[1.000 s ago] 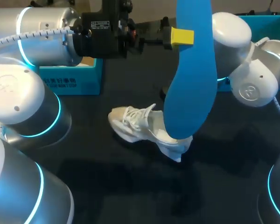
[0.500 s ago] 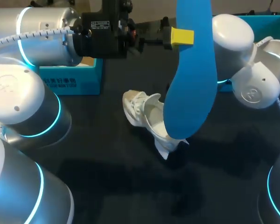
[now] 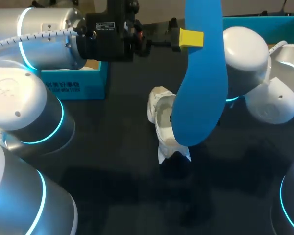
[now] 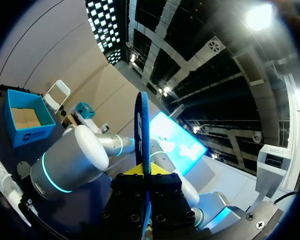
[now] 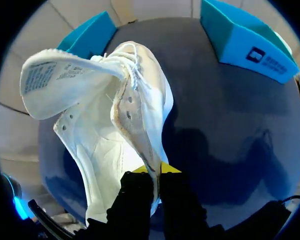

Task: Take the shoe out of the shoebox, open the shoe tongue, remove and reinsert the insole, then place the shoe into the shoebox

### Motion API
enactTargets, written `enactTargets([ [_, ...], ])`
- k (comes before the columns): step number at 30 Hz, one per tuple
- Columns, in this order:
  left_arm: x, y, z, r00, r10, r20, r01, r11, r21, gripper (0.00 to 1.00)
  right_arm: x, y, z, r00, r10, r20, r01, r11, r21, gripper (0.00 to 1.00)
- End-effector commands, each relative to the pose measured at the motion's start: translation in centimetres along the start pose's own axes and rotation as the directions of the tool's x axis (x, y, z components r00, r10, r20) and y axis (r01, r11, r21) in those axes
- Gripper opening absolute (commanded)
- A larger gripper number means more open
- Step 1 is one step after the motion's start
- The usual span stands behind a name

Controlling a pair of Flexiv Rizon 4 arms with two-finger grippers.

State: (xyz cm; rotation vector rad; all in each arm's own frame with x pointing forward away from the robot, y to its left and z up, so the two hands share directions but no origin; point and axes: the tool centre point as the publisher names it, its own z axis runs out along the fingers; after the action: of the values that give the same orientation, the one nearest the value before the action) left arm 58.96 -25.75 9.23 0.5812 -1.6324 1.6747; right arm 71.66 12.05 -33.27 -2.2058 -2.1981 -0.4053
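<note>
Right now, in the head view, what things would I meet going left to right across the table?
Light blue cardboard box → white lace-up shoe → long flat blue insole, held up in the air → second blue box at the back.

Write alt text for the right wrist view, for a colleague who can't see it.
The right arm's jaws are shut on the side wall of a white shoe, whose tongue is folded back so the white inside shows. Behind it lies the dark table, with one blue box beyond the toe and another blue box beside the shoe.
</note>
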Motion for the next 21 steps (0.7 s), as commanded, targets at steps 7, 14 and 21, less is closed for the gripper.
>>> enactTargets([
  [7, 0.0, 0.1, 0.2, 1.0, -0.001, 0.002, 0.001, 1.0, 0.002, 0.0, 0.4, -0.2, -0.2, 1.0, 0.01, 0.008, -0.01, 1.0, -0.011, 0.0],
  [14, 0.0, 0.1, 0.2, 1.0, -0.001, 0.002, 0.001, 1.0, 0.002, 0.0, 0.4, -0.2, -0.2, 1.0, 0.01, 0.008, -0.01, 1.0, -0.011, 0.0],
  [21, 0.0, 0.1, 0.2, 1.0, -0.001, 0.002, 0.001, 1.0, 0.002, 0.0, 0.4, -2.3, 1.0, 0.996, 0.039, -0.075, -0.037, 0.999, 0.025, 0.0],
])
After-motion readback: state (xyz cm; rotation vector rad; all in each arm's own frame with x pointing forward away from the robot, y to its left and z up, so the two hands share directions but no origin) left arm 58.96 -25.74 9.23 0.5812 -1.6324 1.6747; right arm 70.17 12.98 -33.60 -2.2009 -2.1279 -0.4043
